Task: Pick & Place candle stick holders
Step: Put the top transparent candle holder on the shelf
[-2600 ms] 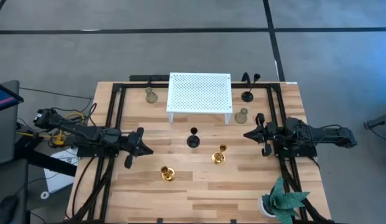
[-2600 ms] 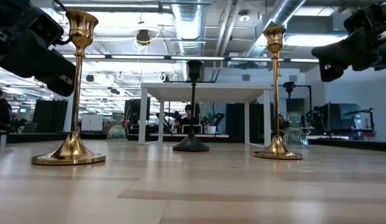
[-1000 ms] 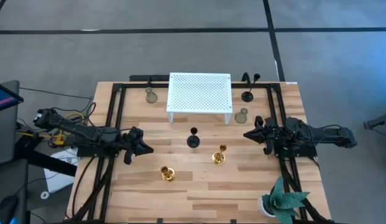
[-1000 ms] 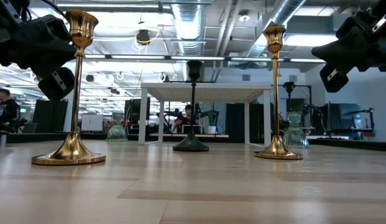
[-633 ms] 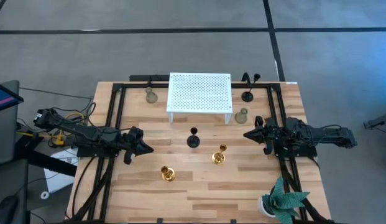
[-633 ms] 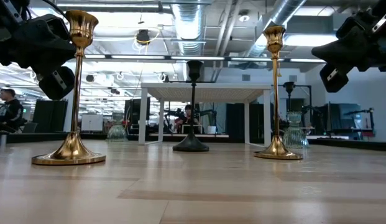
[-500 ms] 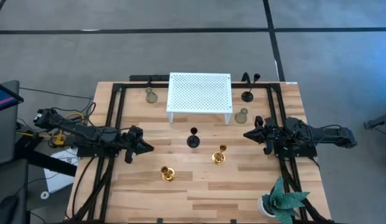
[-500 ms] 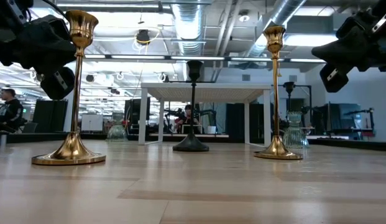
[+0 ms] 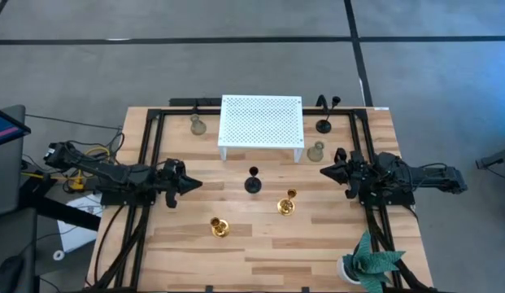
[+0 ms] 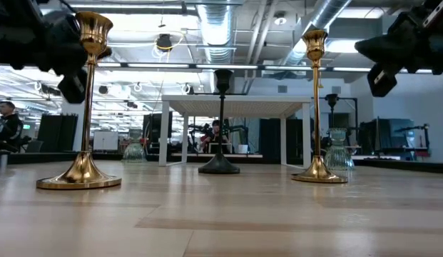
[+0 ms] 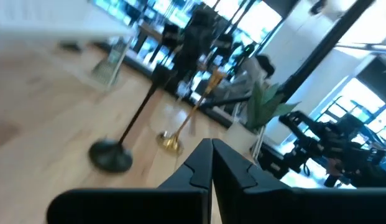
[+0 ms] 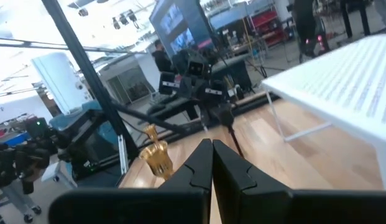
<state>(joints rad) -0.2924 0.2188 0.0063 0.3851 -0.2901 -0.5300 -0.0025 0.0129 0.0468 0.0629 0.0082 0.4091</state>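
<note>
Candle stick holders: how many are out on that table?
6. A green glass one left of the white perforated stand, another at its right front corner, two black, two gold nearer the front. None seem hidden.

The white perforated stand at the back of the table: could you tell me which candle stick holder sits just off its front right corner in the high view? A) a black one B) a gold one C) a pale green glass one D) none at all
C: in the high view a pale green glass holder stands just off the front right corner of the white perforated stand.
</note>
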